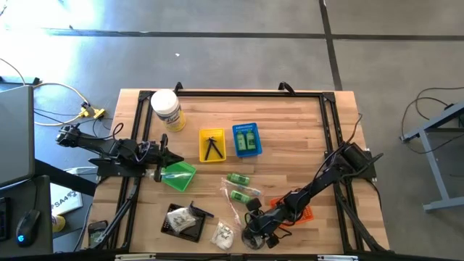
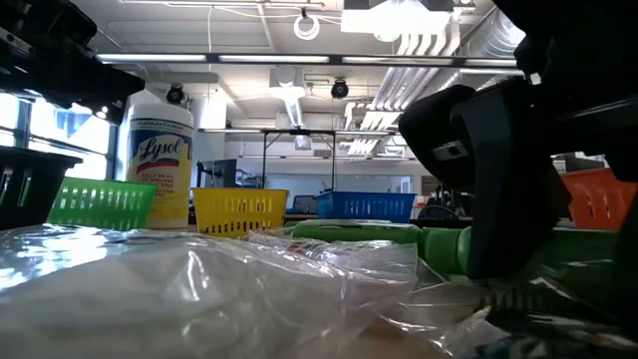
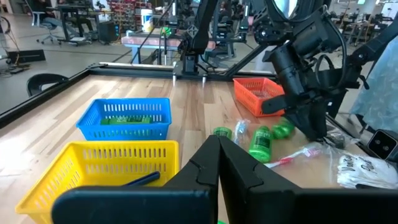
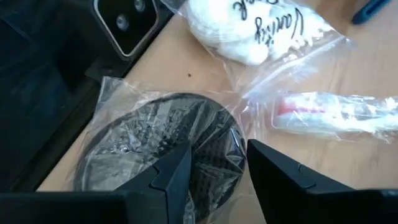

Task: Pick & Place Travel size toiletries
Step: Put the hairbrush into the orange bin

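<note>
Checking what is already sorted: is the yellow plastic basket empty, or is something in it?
Not empty. From above, the yellow plastic basket holds a small black forked piece; the left wrist view also shows a dark piece inside it.

Robotics lab: exposed ducts [image 2: 439, 60], workbenches [image 3: 155, 40]

right gripper [image 4: 217, 165]: in its wrist view we see only the two fingertips; the bottom edge cuts off the rest.
round black piece [image 4: 158, 146]: wrapped in crinkled clear plastic; we cannot tell what it is, and the fingertips cover its near side.
white-filled packet [image 4: 249, 28]: the top edge cuts it off; its lettering is only partly readable.
long thin packet [image 4: 336, 115]: runs out past the right edge.
left gripper [image 3: 219, 163]: fills the lower wrist view, hiding part of the yellow basket [image 3: 93, 168].
low view: the right arm [image 2: 518, 179] blocks much of the green bottles [image 2: 444, 244].
</note>
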Motion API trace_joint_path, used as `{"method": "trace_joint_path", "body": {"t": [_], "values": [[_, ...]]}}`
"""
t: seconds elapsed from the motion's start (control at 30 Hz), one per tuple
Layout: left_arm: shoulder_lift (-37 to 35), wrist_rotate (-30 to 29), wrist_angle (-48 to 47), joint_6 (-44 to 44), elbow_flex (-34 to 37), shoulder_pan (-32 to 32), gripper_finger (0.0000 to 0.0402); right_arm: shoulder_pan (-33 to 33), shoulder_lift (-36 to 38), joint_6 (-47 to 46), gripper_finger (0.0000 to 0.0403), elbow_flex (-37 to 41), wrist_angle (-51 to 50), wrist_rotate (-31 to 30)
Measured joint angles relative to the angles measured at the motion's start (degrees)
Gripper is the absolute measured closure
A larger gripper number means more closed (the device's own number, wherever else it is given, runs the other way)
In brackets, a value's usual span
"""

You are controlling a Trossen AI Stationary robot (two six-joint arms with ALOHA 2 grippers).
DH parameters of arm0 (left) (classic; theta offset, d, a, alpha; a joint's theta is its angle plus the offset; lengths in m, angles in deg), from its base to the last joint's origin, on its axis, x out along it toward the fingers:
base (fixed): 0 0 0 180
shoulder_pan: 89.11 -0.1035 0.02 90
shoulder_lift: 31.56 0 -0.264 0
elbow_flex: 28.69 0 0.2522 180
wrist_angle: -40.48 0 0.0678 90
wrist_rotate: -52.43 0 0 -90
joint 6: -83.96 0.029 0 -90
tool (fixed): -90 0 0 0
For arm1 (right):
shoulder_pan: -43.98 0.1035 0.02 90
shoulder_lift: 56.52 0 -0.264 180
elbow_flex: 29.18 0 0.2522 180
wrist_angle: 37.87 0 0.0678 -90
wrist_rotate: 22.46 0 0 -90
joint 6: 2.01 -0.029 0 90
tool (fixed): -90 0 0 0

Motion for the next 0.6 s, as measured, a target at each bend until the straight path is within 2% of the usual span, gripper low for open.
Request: {"method": "trace_joint_path", "body": {"t": [0.4,0.5,0.6], "values": [[0.0,0.0,-0.1,0.2,0.0,0.0,0.0402,-0.5,0.2,-1.6,0.0259,-0.1,-3.8,0.2],[0.0,0.0,-0.1,0.2,0.0,0.0,0.0402,-0.5,0.2,-1.7,0.0284,-0.1,-4.0,0.5],[0.0,0.0,-0.1,0.2,0.0,0.0,0.0402,-0.5,0.2,-1.6,0.0326,0.0,-3.7,0.8]]}}
